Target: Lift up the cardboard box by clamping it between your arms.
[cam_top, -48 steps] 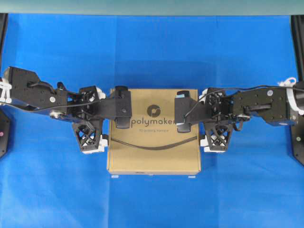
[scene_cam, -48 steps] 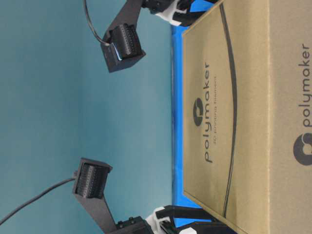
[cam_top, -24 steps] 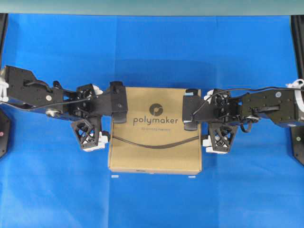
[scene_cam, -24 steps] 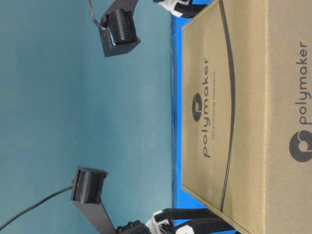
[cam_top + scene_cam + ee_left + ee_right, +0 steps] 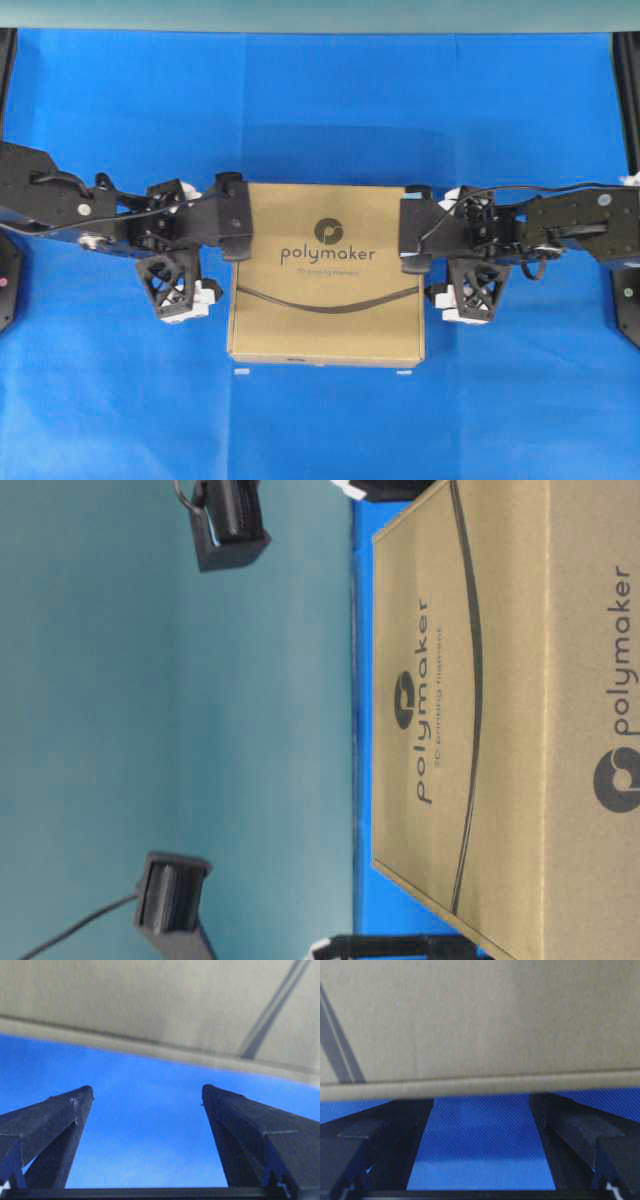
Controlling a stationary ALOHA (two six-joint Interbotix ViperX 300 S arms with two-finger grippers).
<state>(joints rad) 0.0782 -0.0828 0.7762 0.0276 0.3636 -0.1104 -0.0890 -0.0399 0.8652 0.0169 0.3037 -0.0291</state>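
Cardboard box (image 5: pixel 326 273) shut on blue cloth (image 5: pixel 320 110), open pincers flanking

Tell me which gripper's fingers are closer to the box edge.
The right gripper: its fingers reach the box edge, while the left gripper shows blue cloth between.

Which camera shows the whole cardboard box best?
The overhead view: the whole cardboard box shows, logo and curved line included. The table-level view crops it, turned sideways. Each wrist view shows only an edge strip.
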